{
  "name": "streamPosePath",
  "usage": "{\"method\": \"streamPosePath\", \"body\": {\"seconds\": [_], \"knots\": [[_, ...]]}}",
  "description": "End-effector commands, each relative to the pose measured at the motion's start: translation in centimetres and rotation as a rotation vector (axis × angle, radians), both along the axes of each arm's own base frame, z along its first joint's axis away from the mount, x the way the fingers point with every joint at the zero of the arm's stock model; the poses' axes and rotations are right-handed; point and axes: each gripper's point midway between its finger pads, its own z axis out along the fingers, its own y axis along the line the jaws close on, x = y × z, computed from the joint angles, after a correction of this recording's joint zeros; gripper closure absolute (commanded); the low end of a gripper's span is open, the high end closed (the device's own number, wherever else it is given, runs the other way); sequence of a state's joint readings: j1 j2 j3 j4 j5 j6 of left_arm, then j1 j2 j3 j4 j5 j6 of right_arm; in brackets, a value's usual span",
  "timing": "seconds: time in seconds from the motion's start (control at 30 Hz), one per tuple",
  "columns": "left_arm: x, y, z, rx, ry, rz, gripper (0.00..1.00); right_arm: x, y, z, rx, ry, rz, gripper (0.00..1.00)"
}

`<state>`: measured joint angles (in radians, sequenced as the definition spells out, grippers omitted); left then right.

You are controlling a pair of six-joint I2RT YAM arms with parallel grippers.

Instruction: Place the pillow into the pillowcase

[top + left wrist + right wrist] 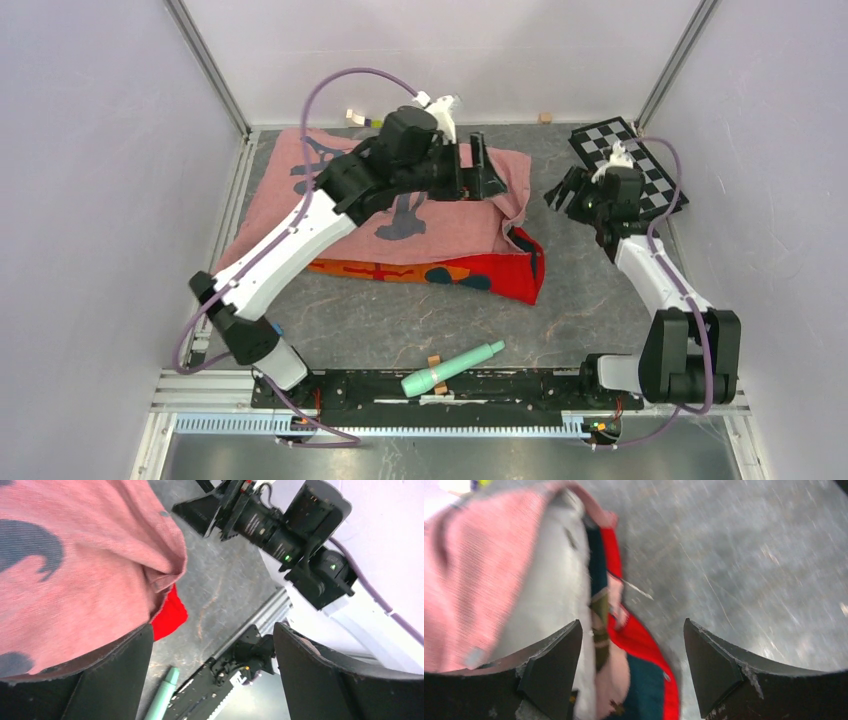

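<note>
The pillowcase [400, 200] lies at the back centre, faded pink side with dark marks up, and its bright red-orange side [500, 270] shows along the front. The white pillow [549, 585] sits inside it and shows only through the open right end in the blurred right wrist view; it is hidden from the top view. My left gripper [482, 170] is open and empty over the pillowcase's right end, with pink fabric [75, 570] beside its left finger. My right gripper [562, 192] is open and empty just right of the opening, with the red edge [639, 640] between its fingers.
A black-and-white checkerboard [630, 165] lies at the back right under my right arm. A teal marker [452, 368] lies near the front rail and also shows in the left wrist view [162, 695]. Small bits [355, 117] sit by the back wall.
</note>
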<state>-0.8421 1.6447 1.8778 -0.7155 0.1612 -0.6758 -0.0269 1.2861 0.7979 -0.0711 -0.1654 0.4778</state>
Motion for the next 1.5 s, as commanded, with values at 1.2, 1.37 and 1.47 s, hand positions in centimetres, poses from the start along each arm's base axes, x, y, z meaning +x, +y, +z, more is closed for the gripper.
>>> {"method": "streamPosePath", "body": {"seconds": [1.2, 1.37, 1.47], "knots": [[-1.3, -1.6, -17.7, 0.834, -0.446, -0.079, 0.71, 8.7, 2.5, 12.5, 0.092, -0.265, 0.129, 0.2], [-3.4, 0.1, -16.2, 0.801, -0.404, -0.072, 0.98, 9.7, 2.5, 11.8, 0.085, -0.242, 0.136, 0.2], [-5.2, 1.8, -13.8, 0.711, -0.369, -0.055, 0.97, 10.9, 2.6, 11.0, 0.088, -0.213, 0.147, 0.2]]}}
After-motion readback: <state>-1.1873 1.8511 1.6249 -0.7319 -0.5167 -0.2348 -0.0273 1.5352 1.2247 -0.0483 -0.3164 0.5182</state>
